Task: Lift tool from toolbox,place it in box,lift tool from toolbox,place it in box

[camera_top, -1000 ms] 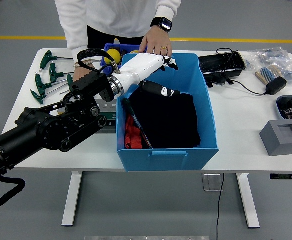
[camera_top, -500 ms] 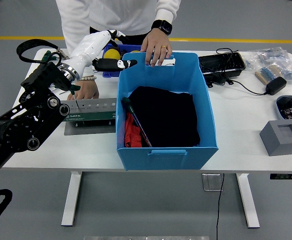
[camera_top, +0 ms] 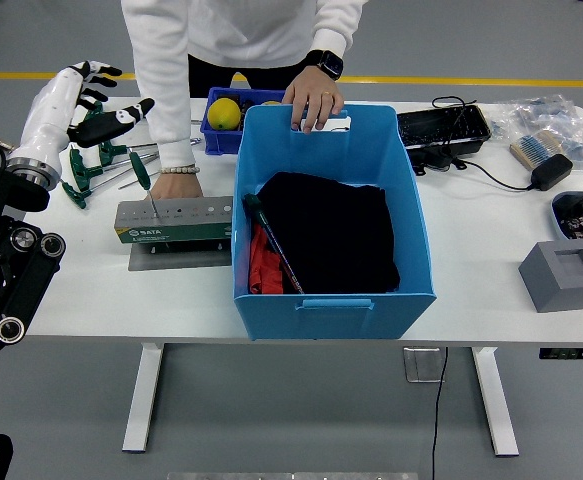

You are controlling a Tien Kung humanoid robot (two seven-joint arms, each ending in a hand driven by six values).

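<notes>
My left hand (camera_top: 83,100) is raised at the table's far-left corner above the green T-handle tools (camera_top: 91,165), fingers spread open, holding nothing.

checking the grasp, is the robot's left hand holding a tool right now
No, the left hand hangs open and empty over the green-handled tools.

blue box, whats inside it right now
Inside the blue box lies a black cloth over something red, with a green-handled tool resting along the cloth's left edge. Whatever sits beneath the cloth is covered.
</notes>
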